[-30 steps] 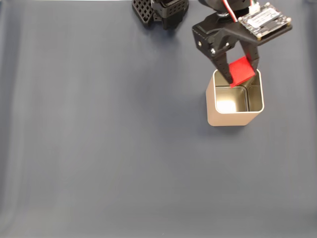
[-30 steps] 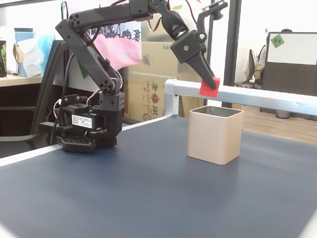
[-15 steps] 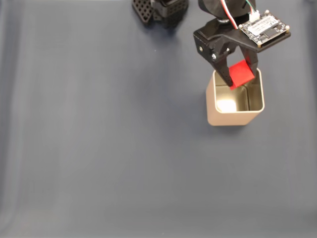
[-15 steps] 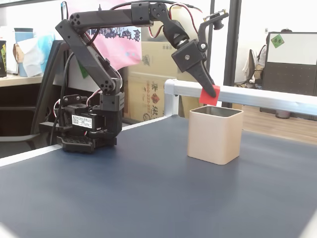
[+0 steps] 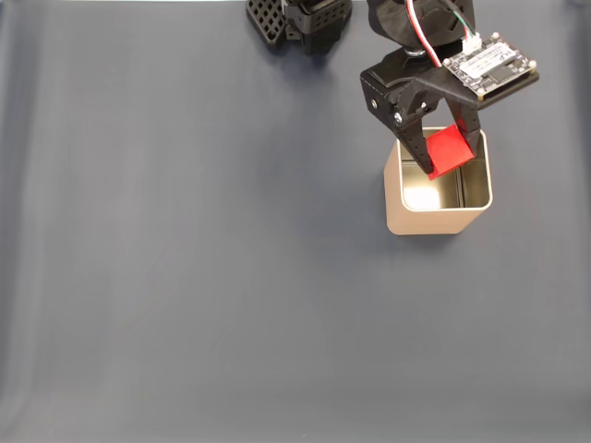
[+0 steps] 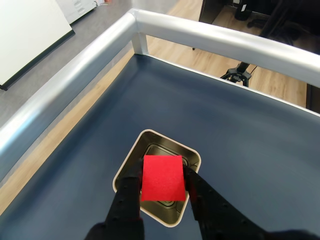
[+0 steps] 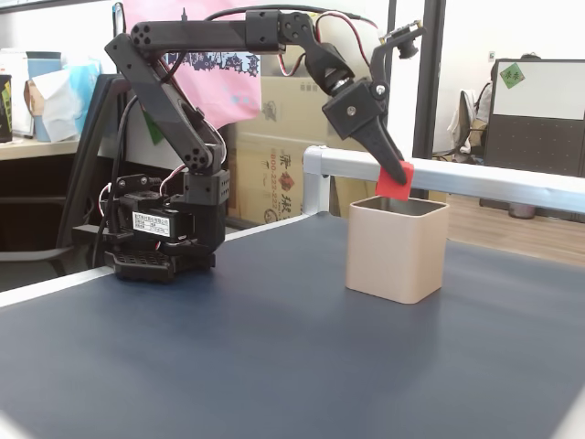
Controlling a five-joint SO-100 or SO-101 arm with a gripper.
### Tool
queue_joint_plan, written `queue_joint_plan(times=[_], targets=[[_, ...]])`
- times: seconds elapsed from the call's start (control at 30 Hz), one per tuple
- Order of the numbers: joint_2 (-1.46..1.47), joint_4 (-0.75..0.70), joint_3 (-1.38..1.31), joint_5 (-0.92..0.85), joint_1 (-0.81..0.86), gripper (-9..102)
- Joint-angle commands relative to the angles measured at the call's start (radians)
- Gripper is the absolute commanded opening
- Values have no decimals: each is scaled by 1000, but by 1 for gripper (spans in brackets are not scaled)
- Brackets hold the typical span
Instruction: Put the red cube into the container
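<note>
The gripper (image 5: 450,159) is closed on the red cube (image 5: 448,150), one black finger pressed against each side of it, as the wrist view shows plainly (image 6: 162,178). In the side-on fixed view the cube (image 7: 394,182) hangs just above the rim of the container (image 7: 397,249), not yet down inside it, and in the top-down fixed view it lies over the part of the opening nearest the arm's base. The container (image 5: 437,220) stands on the dark table (image 5: 185,277) toward the far right edge in the top-down view, near the arm's base (image 5: 300,18). Judging by this, the pick and carry are done; what remains is to let go so the cube drops into the tin, perhaps after lowering slightly, then pull the arm clear.
</note>
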State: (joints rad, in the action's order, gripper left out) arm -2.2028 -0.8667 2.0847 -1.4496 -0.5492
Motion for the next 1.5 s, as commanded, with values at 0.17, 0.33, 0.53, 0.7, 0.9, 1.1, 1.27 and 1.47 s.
queue_joint_plan(times=[0.17,0.33,0.53,0.7,0.9,1.1,1.27,1.47], targets=[[2,52,0,-5,6,15],[-5,77,8,8,8,24],[-9,94,9,-5,8,33],[-14,112,11,-31,11,40],[-25,138,35,-40,12,42],[-40,160,57,-40,12,42],[-43,176,57,-34,18,42],[-41,218,57,-6,18,36]])
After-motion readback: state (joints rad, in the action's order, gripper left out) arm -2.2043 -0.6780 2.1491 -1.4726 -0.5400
